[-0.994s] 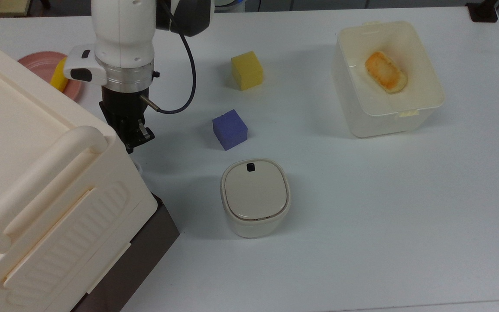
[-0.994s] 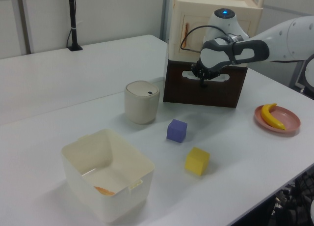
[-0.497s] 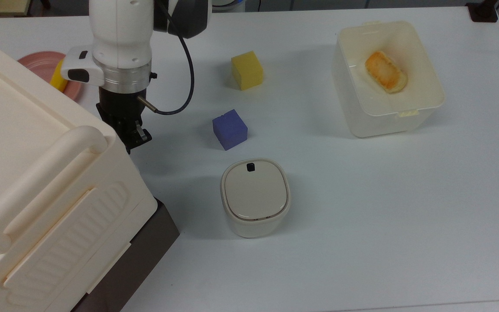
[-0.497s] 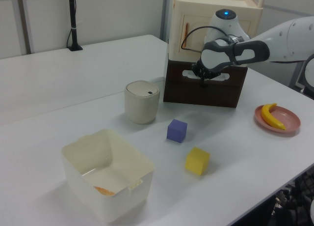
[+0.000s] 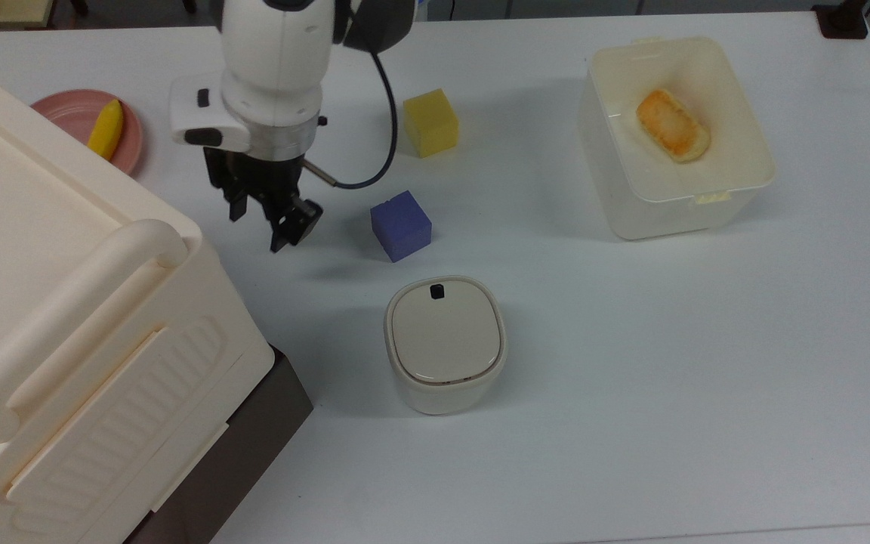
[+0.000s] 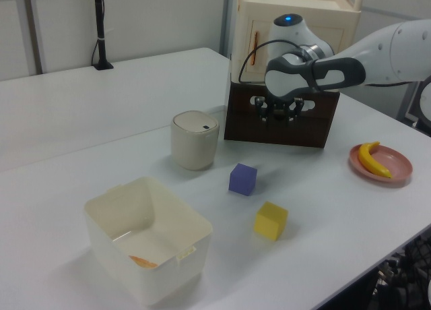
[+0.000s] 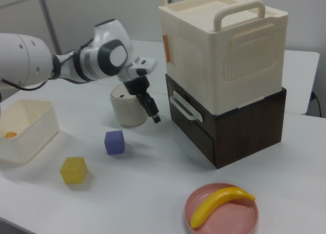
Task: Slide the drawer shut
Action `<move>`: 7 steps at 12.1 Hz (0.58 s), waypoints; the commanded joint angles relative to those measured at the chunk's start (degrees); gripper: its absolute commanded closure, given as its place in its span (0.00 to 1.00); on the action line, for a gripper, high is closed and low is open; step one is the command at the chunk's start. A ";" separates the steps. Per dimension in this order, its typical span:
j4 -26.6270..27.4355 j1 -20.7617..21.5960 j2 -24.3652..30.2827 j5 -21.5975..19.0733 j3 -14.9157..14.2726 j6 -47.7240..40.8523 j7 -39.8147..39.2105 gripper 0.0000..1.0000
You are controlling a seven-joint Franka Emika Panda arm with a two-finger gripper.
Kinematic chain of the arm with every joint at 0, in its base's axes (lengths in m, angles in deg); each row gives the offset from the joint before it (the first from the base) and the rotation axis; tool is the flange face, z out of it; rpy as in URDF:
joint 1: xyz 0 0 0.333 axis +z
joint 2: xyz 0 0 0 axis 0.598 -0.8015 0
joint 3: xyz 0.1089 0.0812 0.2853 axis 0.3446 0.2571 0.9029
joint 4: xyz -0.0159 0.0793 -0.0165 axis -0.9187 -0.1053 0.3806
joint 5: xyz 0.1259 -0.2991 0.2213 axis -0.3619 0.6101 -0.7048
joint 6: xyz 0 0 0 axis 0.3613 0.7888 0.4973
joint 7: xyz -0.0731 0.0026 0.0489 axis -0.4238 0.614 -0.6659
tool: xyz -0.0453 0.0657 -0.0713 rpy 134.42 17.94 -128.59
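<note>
White surface (image 7: 285,157) fills our working area, seen from the right view's near edge outward. Nearest we find a pink plate (image 7: 244,221) holding a banana (image 7: 219,203), then a yellow cube (image 7: 74,170) and a blue cube (image 7: 114,142). Beyond, the drawer (image 7: 191,123) sits pushed flush into its dark brown cabinet (image 7: 249,127), white loop handle facing the arm; a cream carry-box (image 7: 224,46) rests on top. Our gripper (image 7: 153,112) hangs just in front of the handle, apart from it, fingers (image 5: 284,227) slightly spread and holding nothing. Behind it stands a lidded tub (image 7: 127,109); an open bin (image 7: 25,129) sits toward the right view's left edge.
</note>
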 commanded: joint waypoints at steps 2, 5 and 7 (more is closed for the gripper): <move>1.77 3.21 6.69 -1.98 1.75 -9.68 -2.76 0.32; 0.63 3.31 9.50 -3.40 7.89 -15.66 -3.63 0.16; 0.62 3.31 12.66 -3.66 11.42 -19.18 -10.80 0.09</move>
